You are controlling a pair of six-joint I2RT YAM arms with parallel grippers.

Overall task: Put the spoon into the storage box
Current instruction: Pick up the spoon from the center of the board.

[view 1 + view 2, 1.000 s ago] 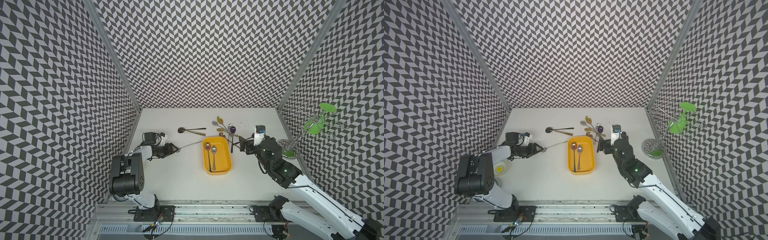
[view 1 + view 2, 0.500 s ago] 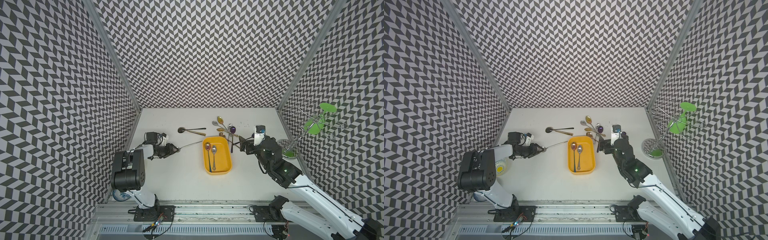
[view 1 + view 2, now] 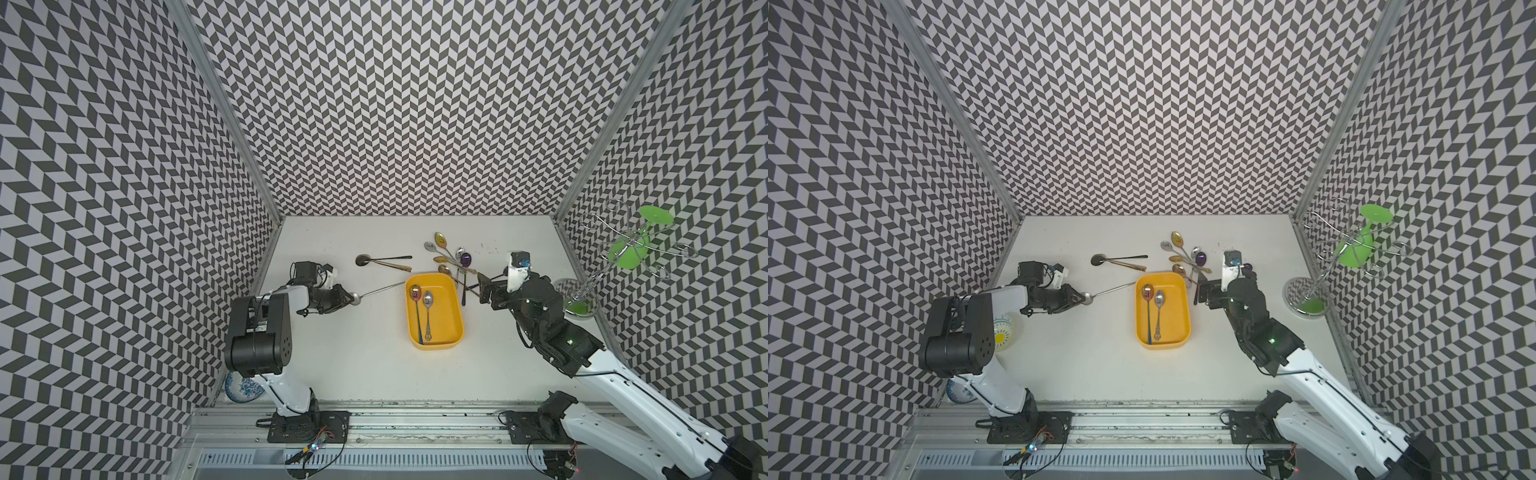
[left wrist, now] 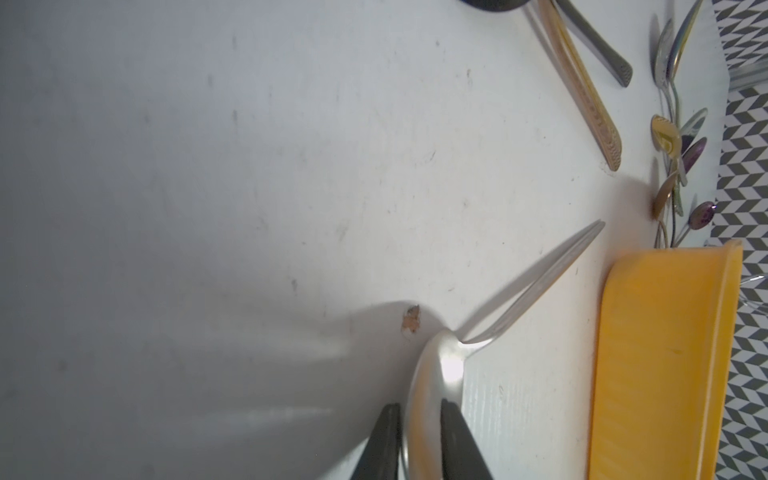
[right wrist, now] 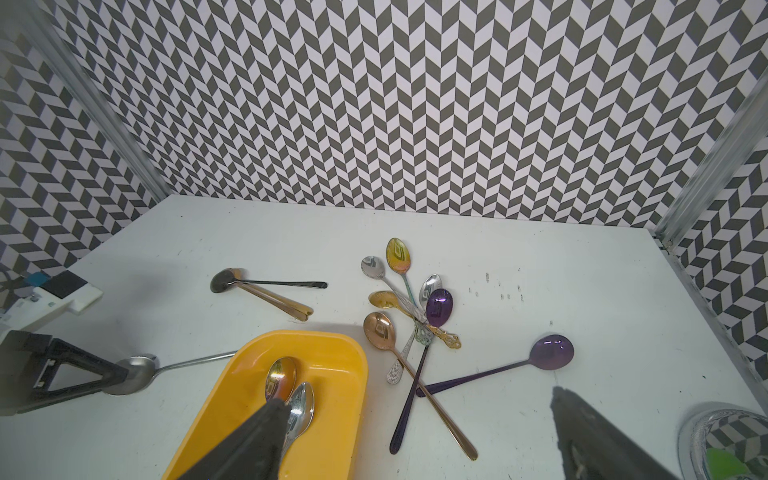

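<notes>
Closed since a second ago, the left tool (image 4: 419, 405) is shown clamped on the bowl of the spoon (image 4: 442, 365), between the tabletop (image 3: 353, 357)'s left edge and the storage box (image 3: 449, 307); the right tool (image 3: 484, 286) is held wide open at the box's far corner. Marks on the boxed spoons (image 5: 282, 376) cannot be read.

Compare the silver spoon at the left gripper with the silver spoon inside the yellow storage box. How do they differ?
Grip: the gripped spoon is clamped at its bowl by the left gripper; the boxed spoon lies free.
Place: the gripped spoon is outside the storage box, the boxed spoon inside it.
Handle: the gripped spoon's is plain; the boxed spoon's looks ornate.
Both are silver-coloured.
</notes>
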